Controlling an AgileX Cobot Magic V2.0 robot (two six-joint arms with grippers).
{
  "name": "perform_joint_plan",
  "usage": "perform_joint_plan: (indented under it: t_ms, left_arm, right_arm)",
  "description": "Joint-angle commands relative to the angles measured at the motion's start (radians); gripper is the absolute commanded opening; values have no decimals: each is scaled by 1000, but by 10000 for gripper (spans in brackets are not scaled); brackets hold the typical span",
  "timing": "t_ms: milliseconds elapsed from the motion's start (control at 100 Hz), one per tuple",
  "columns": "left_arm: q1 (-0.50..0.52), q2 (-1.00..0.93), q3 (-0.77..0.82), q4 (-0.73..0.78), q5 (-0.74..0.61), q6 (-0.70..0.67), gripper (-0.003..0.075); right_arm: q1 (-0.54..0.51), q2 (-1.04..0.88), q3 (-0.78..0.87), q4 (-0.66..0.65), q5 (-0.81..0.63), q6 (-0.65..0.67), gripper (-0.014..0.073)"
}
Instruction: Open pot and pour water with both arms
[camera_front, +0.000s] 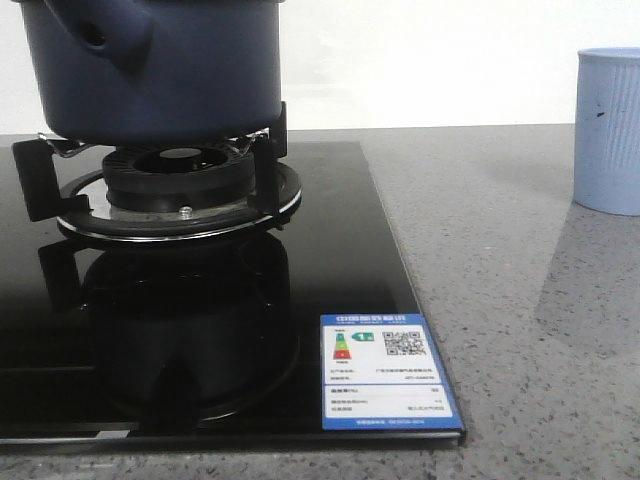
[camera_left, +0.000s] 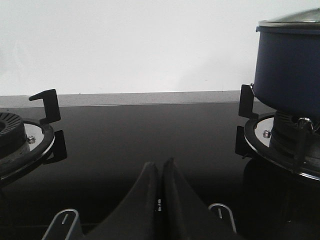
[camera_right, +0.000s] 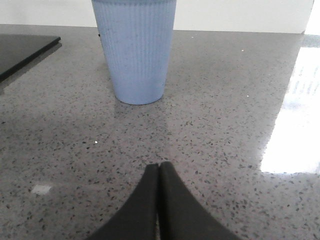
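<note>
Pot (camera_front: 160, 70): one, navy, glass lid (camera_left: 295, 19) on, seated on burner grate (camera_front: 175, 190) of black glass cooktop (camera_front: 330, 250). Burners: two; second burner (camera_left: 20, 140) bare. One pale blue ribbed cup (camera_right: 134, 50) on grey speckled surface (camera_right: 225, 125), well apart from cooktop edge. Left gripper (camera_left: 160, 172) and right gripper (camera_right: 159, 172): jaws together, holding nothing.

A blue-bordered energy label (camera_front: 387, 372) sticks to the near right corner of the black glass hob (camera_front: 330, 260). It carries a header line of Chinese characters, coloured efficiency arrows on its left side and a QR code on its right, with rows of small print beneath. All of this print is too small to read, and no other text shows anywhere.
</note>
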Motion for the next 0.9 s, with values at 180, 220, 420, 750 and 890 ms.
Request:
perform_joint_plan:
  t_ms: [180, 220, 420, 750, 890]
  left_arm:
    - [0, -24, 15, -8, -79, -13, -16]
    - [0, -24, 15, -8, -79, -13, -16]
    - [0, -24, 15, -19, -79, -13, -16]
    - [0, -24, 15, -44, -90, -13, -16]
    - [0, -24, 15, -98, -118, -13, -16]
  right_arm:
    - [-6, -25, 16, -10, -98, -7, -62]
    - [-6, -25, 16, -10, -99, -7, -62]
    - [-6, -25, 16, -10, -140, -7, -62]
    - [-6, -25, 16, -10, -184, -7, -62]
    - [-6, -25, 16, -10, -206, -5, -62]
